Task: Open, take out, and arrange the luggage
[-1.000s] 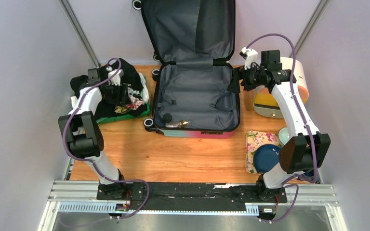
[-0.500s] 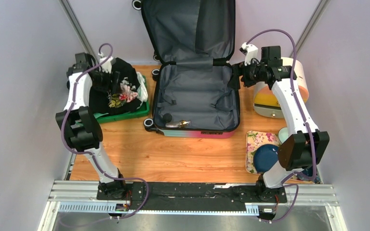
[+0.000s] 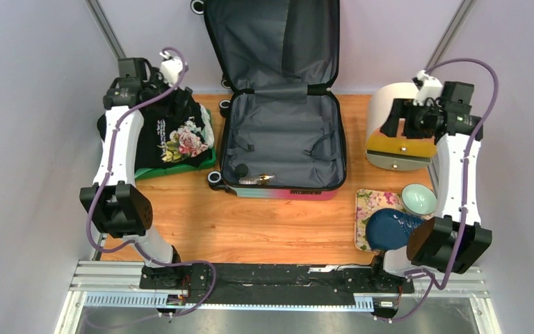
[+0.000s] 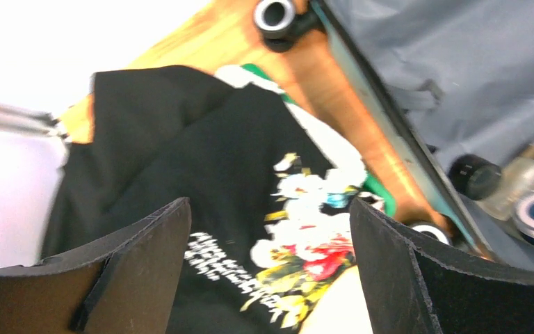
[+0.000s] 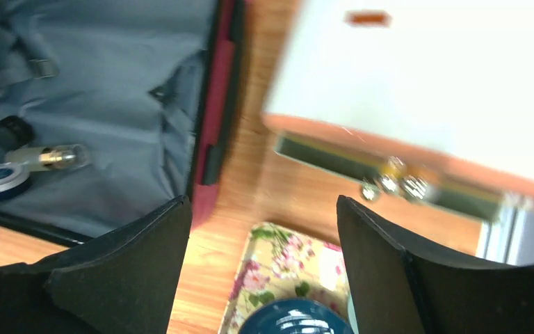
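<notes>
Luggage (image 3: pixel 281 139) is laid open on the table between both sets of fingers. Left fingers (image 4: pixel 146 278) are held spread above a soft black printed garment (image 4: pixel 201 174); right fingers (image 5: pixel 118 278) are spread too, with nothing pinched. The glossy hard shell is judged stiff, light and slippery, best gripped at the rim. A glass bottle (image 5: pixel 45 158) and a tin (image 5: pixel 0 179) inside are judged fragile.
</notes>
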Controlling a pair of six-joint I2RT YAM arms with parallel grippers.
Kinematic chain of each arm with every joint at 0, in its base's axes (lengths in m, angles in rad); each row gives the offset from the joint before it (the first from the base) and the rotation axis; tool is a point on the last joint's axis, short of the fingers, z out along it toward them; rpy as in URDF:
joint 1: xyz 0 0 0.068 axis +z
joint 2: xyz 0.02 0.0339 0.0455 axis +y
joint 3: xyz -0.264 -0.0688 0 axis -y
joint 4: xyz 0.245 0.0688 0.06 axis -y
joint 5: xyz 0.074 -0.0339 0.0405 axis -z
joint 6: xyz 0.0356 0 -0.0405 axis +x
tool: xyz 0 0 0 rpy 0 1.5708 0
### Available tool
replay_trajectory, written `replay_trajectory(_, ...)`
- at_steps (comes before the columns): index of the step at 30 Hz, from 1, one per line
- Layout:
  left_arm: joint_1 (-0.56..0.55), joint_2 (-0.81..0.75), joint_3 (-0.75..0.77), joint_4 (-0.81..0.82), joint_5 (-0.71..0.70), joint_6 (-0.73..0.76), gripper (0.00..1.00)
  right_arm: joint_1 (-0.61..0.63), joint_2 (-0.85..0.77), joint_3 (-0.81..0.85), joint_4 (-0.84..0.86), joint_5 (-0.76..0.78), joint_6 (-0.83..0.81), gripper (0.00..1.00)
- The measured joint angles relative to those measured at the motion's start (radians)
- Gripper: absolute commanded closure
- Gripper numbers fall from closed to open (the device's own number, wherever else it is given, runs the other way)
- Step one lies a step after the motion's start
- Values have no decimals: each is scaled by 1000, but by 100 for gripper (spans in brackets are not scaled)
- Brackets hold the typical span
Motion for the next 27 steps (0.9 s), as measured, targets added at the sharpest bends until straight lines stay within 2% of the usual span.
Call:
replay_trajectory(4, -85, -54, -125, 40, 10, -7, 9, -95, -3, -35, -43, 58, 0, 21)
replay_trajectory(9, -125, -58, -199, 87, 79, -71, 9, -112, 28, -94, -40, 145, -17, 23)
replay_trajectory(18, -148, -58, -214, 124, 159, -146, 9, -61, 187, -94, 90, 190, -58, 23)
replay_trajectory(27, -149, -58, -221, 140, 158, -169, 9, 13, 376, 58, 198, 188, -70, 23)
